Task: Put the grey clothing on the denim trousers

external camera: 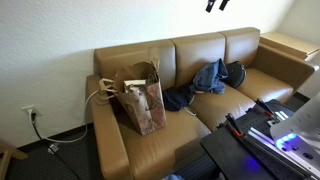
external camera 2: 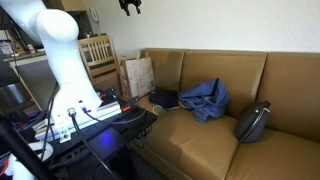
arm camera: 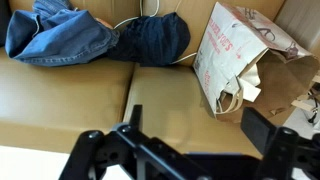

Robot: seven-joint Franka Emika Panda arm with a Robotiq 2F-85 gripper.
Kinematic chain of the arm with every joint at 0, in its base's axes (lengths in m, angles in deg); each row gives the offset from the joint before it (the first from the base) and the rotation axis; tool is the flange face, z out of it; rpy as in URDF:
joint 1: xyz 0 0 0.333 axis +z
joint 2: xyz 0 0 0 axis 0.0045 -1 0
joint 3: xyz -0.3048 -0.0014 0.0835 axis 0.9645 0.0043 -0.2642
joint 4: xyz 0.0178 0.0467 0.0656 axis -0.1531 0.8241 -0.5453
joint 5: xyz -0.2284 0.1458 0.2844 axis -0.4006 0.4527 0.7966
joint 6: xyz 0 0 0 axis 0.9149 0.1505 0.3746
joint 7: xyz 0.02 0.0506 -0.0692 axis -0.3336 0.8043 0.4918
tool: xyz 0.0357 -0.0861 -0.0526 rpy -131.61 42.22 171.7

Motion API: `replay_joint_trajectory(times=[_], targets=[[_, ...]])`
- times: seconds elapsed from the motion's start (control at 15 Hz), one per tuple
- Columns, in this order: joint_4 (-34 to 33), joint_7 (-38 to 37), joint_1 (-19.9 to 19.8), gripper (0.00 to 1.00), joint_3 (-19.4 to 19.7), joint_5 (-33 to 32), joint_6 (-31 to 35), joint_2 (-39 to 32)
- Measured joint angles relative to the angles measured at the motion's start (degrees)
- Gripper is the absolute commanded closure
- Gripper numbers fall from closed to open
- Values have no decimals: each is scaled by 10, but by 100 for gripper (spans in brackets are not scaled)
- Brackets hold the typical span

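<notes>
Grey clothing (external camera 2: 252,122) lies bunched on the sofa (external camera 2: 290,85), just beside the trousers (external camera 2: 205,98), at their 8 o'clock. Gripper (external camera 2: 128,6) hangs high over the seat, near 12 o'clock in both exterior views; the wrist view shows its jaws spread wide and empty. Recommended: descend over the bundle's middle, pinch a thick fold, and lift it clear before carrying it toward 2 o'clock onto the trousers.

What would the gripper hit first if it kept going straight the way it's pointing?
Probably the bare sofa seat, between the paper bag and the grey clothing. The gripper hangs above it, though depth is unclear.
</notes>
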Motion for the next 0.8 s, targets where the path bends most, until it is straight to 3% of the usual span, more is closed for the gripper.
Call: replay_joint_trajectory(times=[0.6, 0.8], targets=[[0, 0, 0, 0, 0, 0, 0, 0], [-12, -30, -27, 0, 23, -14, -13, -8]])
